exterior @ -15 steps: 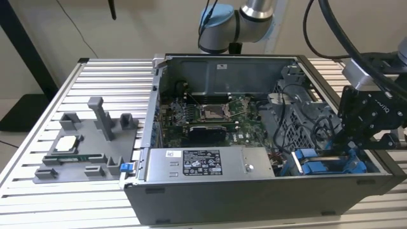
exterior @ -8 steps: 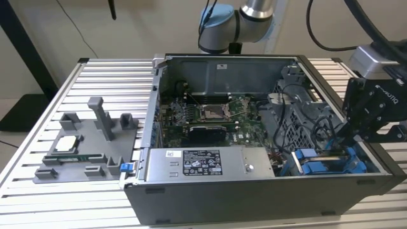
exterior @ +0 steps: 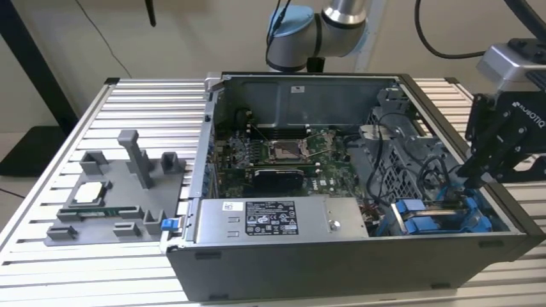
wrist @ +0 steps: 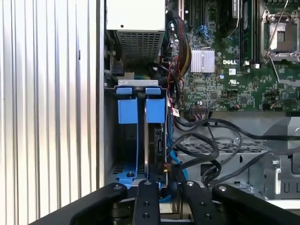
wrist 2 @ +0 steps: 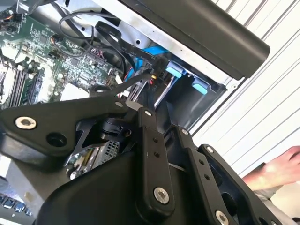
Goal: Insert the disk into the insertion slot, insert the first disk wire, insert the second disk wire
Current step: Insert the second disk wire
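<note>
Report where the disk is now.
In the first wrist view the disk sits edge-on in the insertion slot, beside a second blue frame; in the exterior view that is the near corner of the case on the exterior view's right, by the gripper.

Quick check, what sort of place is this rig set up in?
Probably a robotics lab bench: an open computer case on a slatted aluminium table, a grey parts fixture beside it, the robot arm behind.

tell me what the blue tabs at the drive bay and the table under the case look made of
Blue tabs: seemingly moulded plastic, with a uniform bright colour and a smooth, slightly glossy face. Table: likely aluminium, pale silver matte slats with straight, extruded-looking grooves; painted metal not excluded.
</note>
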You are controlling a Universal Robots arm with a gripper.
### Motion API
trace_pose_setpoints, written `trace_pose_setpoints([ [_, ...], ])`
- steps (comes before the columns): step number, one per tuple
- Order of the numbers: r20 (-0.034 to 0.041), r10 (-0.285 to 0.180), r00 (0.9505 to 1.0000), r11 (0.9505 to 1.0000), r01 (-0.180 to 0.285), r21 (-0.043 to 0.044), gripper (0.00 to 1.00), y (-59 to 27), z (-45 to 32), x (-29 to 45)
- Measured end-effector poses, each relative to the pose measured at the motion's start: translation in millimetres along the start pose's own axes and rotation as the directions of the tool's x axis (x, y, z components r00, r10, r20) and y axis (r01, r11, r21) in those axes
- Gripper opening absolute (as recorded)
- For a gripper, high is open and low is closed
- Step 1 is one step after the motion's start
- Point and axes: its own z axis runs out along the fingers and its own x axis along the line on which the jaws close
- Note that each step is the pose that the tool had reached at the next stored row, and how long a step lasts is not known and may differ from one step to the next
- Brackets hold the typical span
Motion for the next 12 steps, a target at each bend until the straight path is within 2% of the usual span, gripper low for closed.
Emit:
trace_pose_setpoints([
  [6, 0.0, 0.0, 1.0, 1.0, 0.0, 0.0001, 1.0, -0.3, -1.8, -0.5],
  [12, -0.0001, 0.0, 1.0, 1.0, 0.0, 0.0, 1.0, -8.9, -2.3, -3.5],
])
